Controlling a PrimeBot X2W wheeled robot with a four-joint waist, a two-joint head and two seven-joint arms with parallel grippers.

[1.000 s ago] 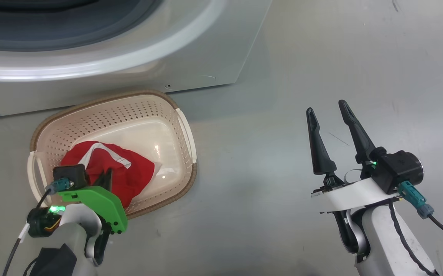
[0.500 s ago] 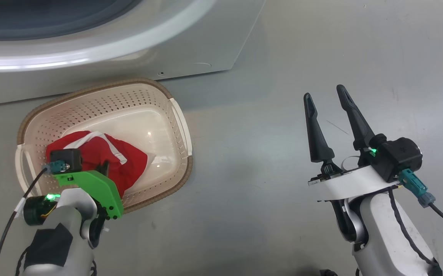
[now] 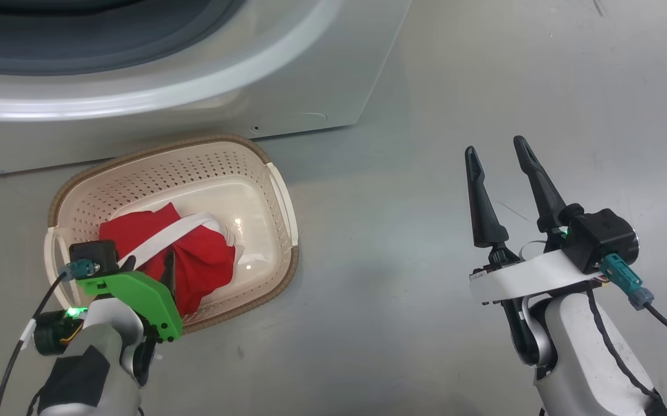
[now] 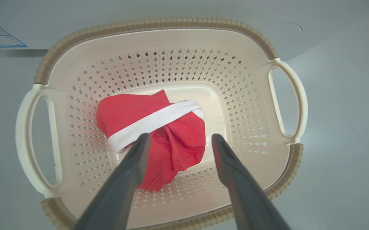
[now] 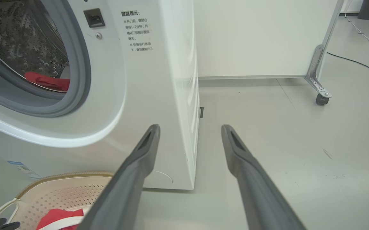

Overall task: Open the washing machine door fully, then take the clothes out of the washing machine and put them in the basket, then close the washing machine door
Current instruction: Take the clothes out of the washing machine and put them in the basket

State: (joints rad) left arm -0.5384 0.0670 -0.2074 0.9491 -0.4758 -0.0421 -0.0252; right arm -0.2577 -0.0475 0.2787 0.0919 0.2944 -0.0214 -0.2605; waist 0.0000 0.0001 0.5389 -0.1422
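While clothes [image 4: 126, 111] lie inside basket [image 4: 158, 24] rim | left pincer [image 4: 180, 136] spread wide (empty) | right pincer [image 3: 495, 146] spread over floor [image 3: 397, 260]

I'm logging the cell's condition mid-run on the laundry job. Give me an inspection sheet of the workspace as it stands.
Surface: grey floor, faint scuffs.
Job's things: basket on the floor before the washing machine, holding a red garment with a white band; second red garment lies in the drum.
Clutter: nothing seen.
Grippers: left gripper open above the basket; right gripper open, holding nothing, over bare floor.
Cables: left wrist cable and right wrist cable, teal-plugged; black floor cable far off.
Surroundings: white partition on a caster.
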